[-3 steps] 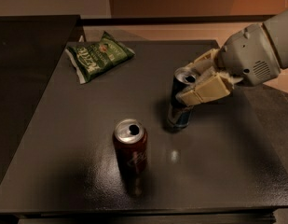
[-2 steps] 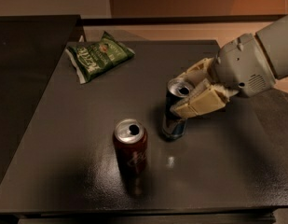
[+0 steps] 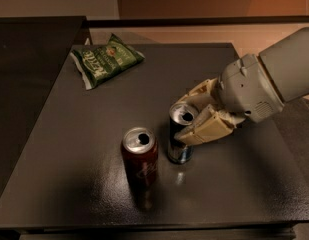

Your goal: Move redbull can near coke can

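Note:
The slim dark blue-and-silver redbull can [image 3: 178,146] stands upright on the dark table, its base touching the surface. My gripper [image 3: 191,116] reaches in from the right and is shut on the can's upper part, one cream finger [image 3: 208,128] in front of it and one behind. The wider red coke can [image 3: 140,156] stands upright just left of the redbull can, a small gap apart. Both cans have open silver tops.
A green chip bag [image 3: 105,58] lies at the table's far left. The dark table [image 3: 64,149] ends at a front edge just below the coke can. A dark counter runs along the left side.
My gripper has carried the redbull can left and toward the front, from well right of the coke can to just beside it. The coke can and chip bag have not moved.

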`<state>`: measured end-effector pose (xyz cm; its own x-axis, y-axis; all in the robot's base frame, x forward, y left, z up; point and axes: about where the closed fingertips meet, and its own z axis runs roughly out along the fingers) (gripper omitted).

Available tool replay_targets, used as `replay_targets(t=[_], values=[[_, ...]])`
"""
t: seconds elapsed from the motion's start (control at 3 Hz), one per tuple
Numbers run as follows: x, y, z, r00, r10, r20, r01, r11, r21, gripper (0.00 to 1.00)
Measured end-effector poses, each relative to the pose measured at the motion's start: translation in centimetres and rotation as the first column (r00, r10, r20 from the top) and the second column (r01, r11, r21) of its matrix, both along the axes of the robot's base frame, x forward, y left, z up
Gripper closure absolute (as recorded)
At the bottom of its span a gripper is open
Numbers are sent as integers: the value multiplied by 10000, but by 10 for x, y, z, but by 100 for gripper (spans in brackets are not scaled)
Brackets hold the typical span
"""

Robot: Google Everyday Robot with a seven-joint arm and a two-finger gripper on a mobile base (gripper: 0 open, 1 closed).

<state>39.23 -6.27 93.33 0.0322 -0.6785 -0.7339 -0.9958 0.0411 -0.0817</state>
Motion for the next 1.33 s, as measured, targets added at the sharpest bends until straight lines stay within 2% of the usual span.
replay_targets(t=[0.33, 0.67, 1.33], values=[[-5, 5, -12, 9991, 252, -350, -253, 9997, -24, 82], [-5, 7, -19, 9972, 294, -683, -285, 9995, 131, 58], [-8, 10, -16, 9976, 334, -606, -331, 9994, 69, 13]])
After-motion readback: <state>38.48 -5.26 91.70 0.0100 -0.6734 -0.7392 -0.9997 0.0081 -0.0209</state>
